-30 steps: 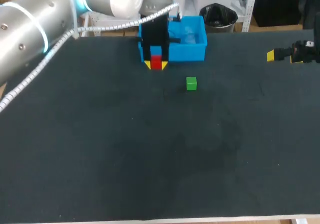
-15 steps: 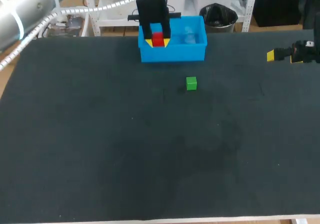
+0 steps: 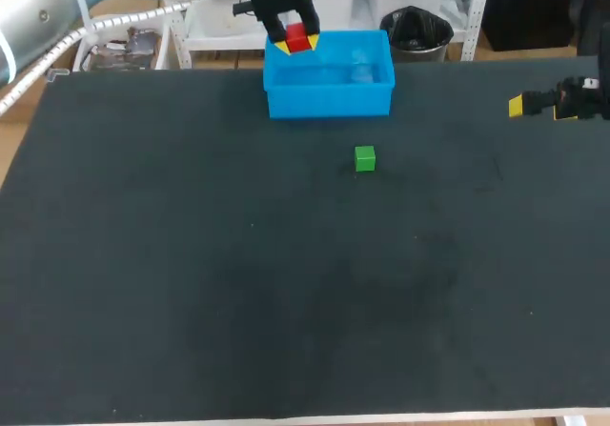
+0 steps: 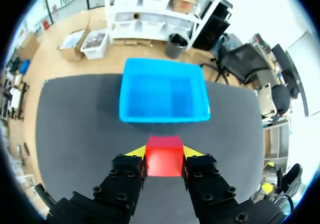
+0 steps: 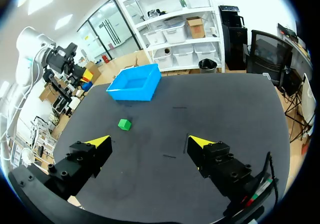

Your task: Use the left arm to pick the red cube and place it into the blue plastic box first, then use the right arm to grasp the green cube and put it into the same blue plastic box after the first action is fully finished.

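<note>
Head view, left to right: the left gripper (image 3: pixel 298 45) gripped the red cube (image 3: pixel 297 36), raised by the far left corner of the blue box (image 3: pixel 329 102), whose open inside lay straight ahead of the fingers. The green cube (image 3: pixel 365 158) sat on the dark table (image 3: pixel 286 283) before the box. The right gripper (image 3: pixel 536 108) hung wide open, well apart.

No writing, label, brand, number or sign can be read on any surface that is shown at this moment.

Left claw (image 3: pixel 296 45) grips red cube (image 3: pixel 298 35) — by blue box (image 3: pixel 329 100).
</note>
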